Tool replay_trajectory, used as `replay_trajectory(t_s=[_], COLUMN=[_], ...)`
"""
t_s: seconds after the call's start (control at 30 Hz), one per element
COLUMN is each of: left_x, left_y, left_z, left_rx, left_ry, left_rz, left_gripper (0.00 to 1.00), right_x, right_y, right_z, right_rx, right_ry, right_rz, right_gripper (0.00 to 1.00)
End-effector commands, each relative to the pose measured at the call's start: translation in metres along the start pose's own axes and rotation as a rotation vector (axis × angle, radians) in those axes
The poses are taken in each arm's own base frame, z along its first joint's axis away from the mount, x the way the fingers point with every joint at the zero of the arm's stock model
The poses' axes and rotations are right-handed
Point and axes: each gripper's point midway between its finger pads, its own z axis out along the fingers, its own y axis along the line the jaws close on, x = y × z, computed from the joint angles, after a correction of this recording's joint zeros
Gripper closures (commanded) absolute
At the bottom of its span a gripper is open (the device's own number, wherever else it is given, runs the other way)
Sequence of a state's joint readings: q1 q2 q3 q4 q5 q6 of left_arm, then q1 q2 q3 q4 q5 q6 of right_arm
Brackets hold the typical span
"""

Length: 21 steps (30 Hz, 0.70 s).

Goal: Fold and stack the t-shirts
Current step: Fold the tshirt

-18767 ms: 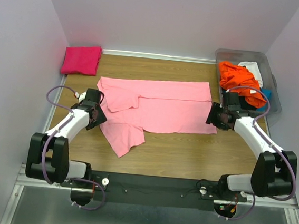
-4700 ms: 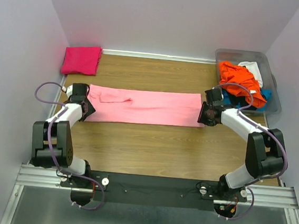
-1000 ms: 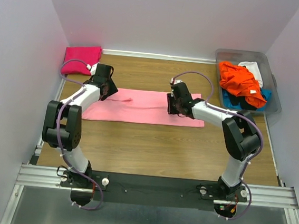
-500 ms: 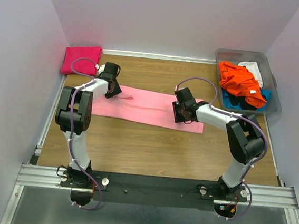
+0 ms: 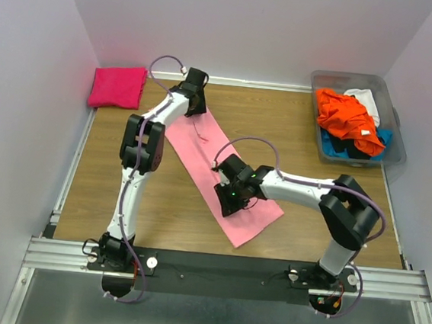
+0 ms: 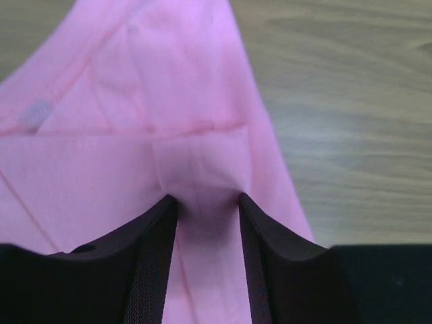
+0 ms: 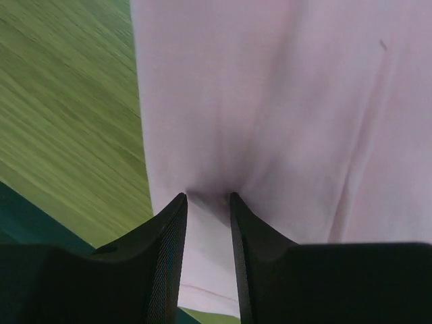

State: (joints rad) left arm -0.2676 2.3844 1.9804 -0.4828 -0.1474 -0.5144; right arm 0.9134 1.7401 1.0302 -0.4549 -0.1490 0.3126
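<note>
Wooden table point(image 5: 291, 221) bearing the folded pink shirt point(image 5: 202, 151) as a diagonal strip, left gripper point(image 6: 206, 209) pinching its far end and right gripper point(image 7: 206, 202) pinching its near half; uneven pulling could slip cloth free and undo the folds.

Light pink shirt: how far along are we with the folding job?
Done: hot-pink shirt lies folded at the far left corner. In hand: light pink shirt, folded into a long strip, pinched by left gripper and right gripper. Left: its crosswise folds, stacking, then the orange shirt and others in the bin.
</note>
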Motion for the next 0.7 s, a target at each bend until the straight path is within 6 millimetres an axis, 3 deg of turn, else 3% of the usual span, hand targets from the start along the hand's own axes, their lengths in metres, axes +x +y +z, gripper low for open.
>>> replay_trajectory(t_s=[0.0,0.03,0.1,0.27,0.37,0.5,0.57,0.6,0.63,0.67], left_x=[0.021,0.007,0.01,0.001,-0.025,-0.075,-0.084,-0.096,-0.092,-0.1], left_y=[-0.047,-0.062,-0.079,-0.091,-0.098,-0.105,-0.104,-0.102,-0.098,-0.095], left_z=[0.019,0.016,0.024,0.031,0.009,-0.05,-0.067,-0.086,-0.088,-0.103], left_rx=[0.092,0.124,0.171,0.218,0.241,0.26,0.253,0.248,0.237,0.224], left_ry=[0.059,0.021,0.009,-0.044,-0.121,-0.249,-0.268,-0.299,-0.289,-0.313], left_rz=[0.158,0.165,0.187,0.178,0.169,0.138,0.119,0.101,0.096,0.072], left_gripper=[0.5,0.5,0.5,0.43,0.36,0.31,0.29,0.29,0.29,0.29], right_x=[0.033,0.029,0.017,-0.016,-0.035,-0.044,-0.05,-0.052,-0.054,-0.052], right_y=[0.013,0.016,0.021,0.024,0.032,0.034,0.027,0.022,0.016,0.011], right_z=[0.016,0.02,0.029,0.033,0.015,-0.015,-0.036,-0.042,-0.049,-0.059], right_rx=[-0.041,-0.048,-0.056,-0.029,-0.034,-0.023,0.029,0.055,0.096,0.122], right_ry=[0.19,0.19,0.186,0.127,0.063,0.002,-0.06,-0.081,-0.108,-0.131], right_rz=[-0.052,-0.061,-0.071,-0.087,-0.089,-0.086,-0.069,-0.061,-0.055,-0.043], right_gripper=[0.6,0.6,0.6,0.58,0.54,0.47,0.44,0.43,0.42,0.41])
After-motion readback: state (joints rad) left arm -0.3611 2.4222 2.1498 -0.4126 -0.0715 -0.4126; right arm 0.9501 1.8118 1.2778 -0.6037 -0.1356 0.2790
